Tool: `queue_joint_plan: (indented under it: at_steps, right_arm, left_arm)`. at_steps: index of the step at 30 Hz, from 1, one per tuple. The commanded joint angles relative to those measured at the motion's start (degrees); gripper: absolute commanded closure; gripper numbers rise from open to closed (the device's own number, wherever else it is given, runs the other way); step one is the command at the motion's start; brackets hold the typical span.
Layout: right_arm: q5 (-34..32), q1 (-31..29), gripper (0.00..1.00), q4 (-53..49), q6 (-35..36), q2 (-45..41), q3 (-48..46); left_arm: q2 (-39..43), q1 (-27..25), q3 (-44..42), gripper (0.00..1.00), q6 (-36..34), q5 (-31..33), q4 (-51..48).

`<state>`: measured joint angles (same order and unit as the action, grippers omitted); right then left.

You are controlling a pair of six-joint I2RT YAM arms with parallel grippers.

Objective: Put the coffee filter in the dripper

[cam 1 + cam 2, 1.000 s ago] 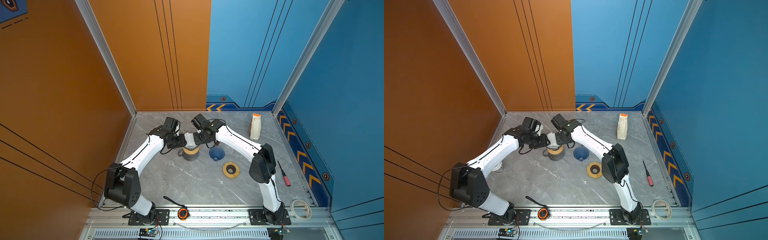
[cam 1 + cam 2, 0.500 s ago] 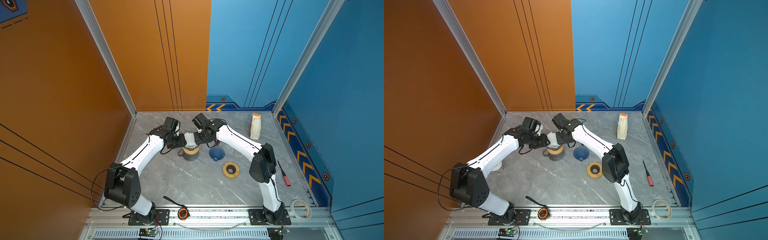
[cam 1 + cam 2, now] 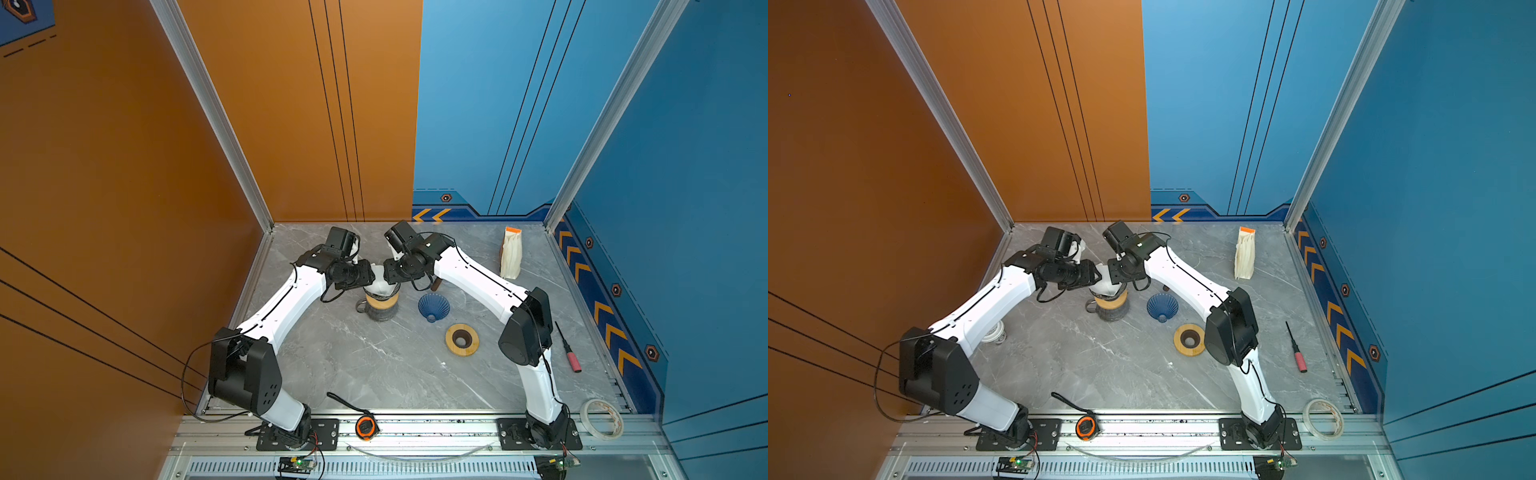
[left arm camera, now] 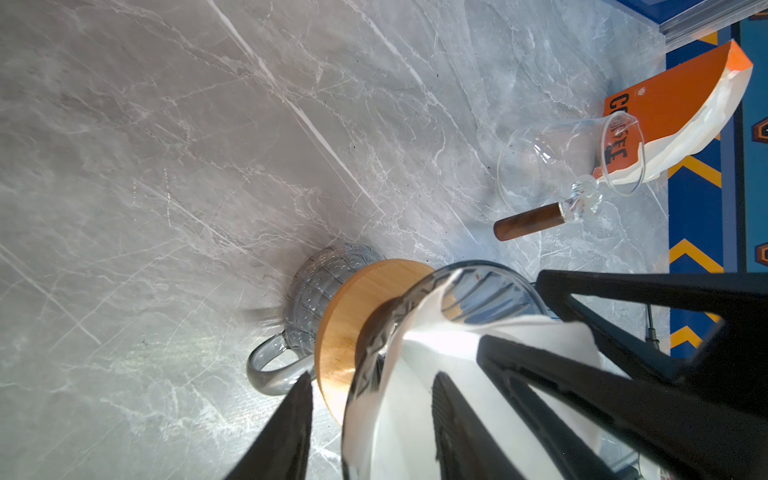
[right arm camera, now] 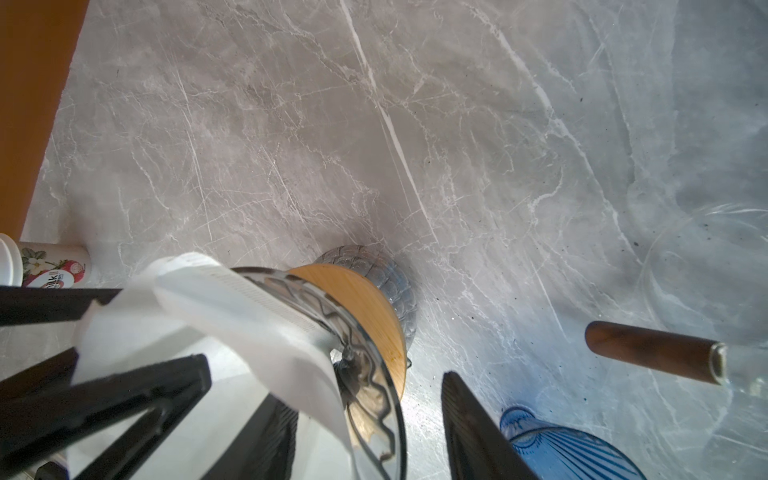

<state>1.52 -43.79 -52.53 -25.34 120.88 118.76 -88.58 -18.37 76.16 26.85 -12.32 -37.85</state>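
- The filter (image 4: 436, 349) sits in the glass dripper (image 4: 490, 286), with its white paper standing above the rim. In the right wrist view a seamed edge of the paper laps over that rim.
- The dripper rests by a wooden collar (image 4: 357, 307) on a grey mug (image 4: 307, 291). This stands toward the far side of the surface (image 3: 374, 365), just left of the middle, between the two arms.
- Left jaws: apart, straddling the dripper's wall. One finger (image 4: 286, 436) hangs outside the glass with a gap showing, and the other (image 4: 461, 436) lies inside against the paper. They are not clamped.
- Right jaws: apart, straddling the opposite wall. One finger (image 5: 266, 449) is inside on the filter and the other (image 5: 478, 436) is outside, clear of the glass.
- In both top views the two wrists meet over the mug, and only a patch of white filter (image 3: 379, 279) shows between them.
- A blue dripper (image 3: 433, 306) lies just right of the mug, with a wooden ring (image 3: 461, 340) nearer and further right.
- A filter pack (image 3: 511, 259) stands far right.
- A carafe (image 4: 552, 166) stands upright behind the right arm.
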Motion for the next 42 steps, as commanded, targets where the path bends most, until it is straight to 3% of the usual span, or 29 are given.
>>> queue_joint_plan:
  at_steps: [1,9,23,31,42]
  right_arm:
    - [0.2,0.4,0.43,-1.8,1.1,-1.6,1.1]
    - [-1.2,0.4,0.40,-1.7,1.9,-4.6,1.0]
    - [-2.0,0.7,0.40,-1.7,1.8,-5.9,-2.2]
    - [-1.8,0.7,0.38,1.5,2.6,-10.4,-4.4]
    - [1.7,2.4,0.34,18.5,-0.8,-25.2,-23.2]
  left_arm:
    - [1.7,0.6,1.4,0.50,-0.1,-0.6,-2.0]
    - [4.2,0.6,1.4,0.45,-0.1,0.8,-3.0]
    - [5.2,0.5,0.3,0.46,-0.6,0.6,-3.2]
    - [9.6,0.0,2.1,0.34,-2.2,2.2,-2.6]
    - [18.8,-0.9,-1.7,0.17,-5.2,2.5,2.0]
